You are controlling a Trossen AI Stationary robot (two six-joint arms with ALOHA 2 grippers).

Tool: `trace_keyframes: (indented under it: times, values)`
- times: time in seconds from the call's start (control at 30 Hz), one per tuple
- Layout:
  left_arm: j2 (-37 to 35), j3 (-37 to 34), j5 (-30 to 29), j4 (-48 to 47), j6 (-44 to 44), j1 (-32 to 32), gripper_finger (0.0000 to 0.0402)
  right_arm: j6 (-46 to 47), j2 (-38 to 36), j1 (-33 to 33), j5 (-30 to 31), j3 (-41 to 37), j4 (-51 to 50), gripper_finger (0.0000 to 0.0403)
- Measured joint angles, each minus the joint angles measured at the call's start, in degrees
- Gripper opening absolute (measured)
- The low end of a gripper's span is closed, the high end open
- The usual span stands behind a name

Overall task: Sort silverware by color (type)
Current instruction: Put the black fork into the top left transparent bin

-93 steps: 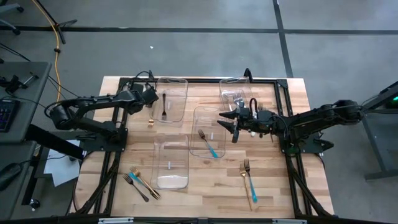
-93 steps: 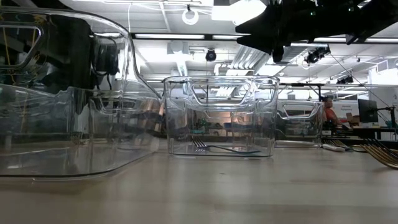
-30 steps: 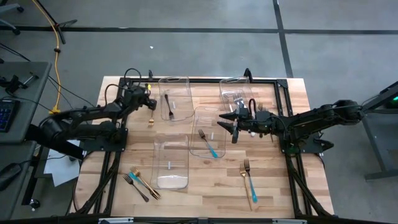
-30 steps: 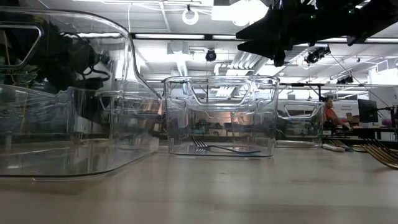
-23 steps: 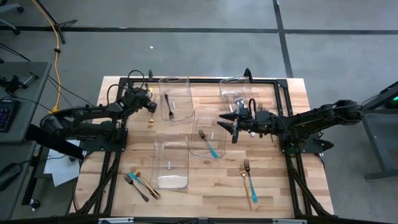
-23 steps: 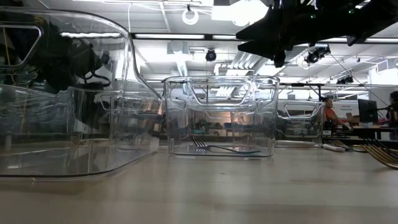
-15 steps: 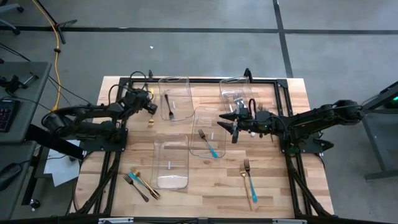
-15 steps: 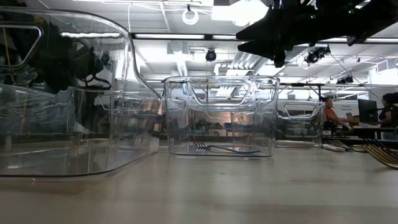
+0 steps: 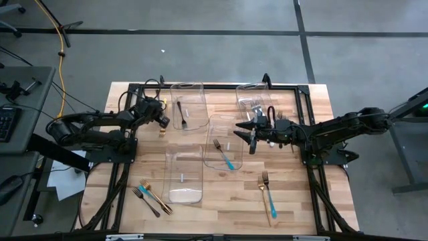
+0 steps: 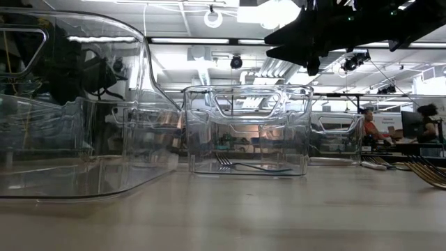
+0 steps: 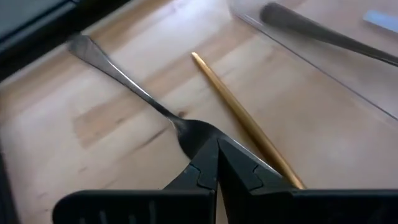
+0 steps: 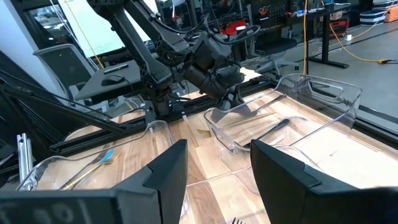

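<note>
Grey concrete floor w/ dark seams; ceiling strip lights, desks in bkgd.

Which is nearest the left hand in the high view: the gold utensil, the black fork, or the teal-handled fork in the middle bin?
1. gold utensil, just beside the left hand
2. black fork, in the adjacent bin
3. teal-handled fork, mid-table

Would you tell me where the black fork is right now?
In the high view, the black fork lies inside the clear bin at the table's far left, just right of the left gripper.
</note>
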Motion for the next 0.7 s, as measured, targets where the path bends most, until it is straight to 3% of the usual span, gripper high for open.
trace_keyframes:
  times: [0.43,0.7]
  values:
    - [-0.5,0.4,1.2,-8.1,-6.1,0.0,0.0,0.0,0.0,0.0,0.0,0.0,0.0,0.0171]
    - [-4.3,0.4,4.2,-15.1,-16.8,0.0,0.0,0.0,0.0,0.0,0.0,0.0,0.0,0.0171]
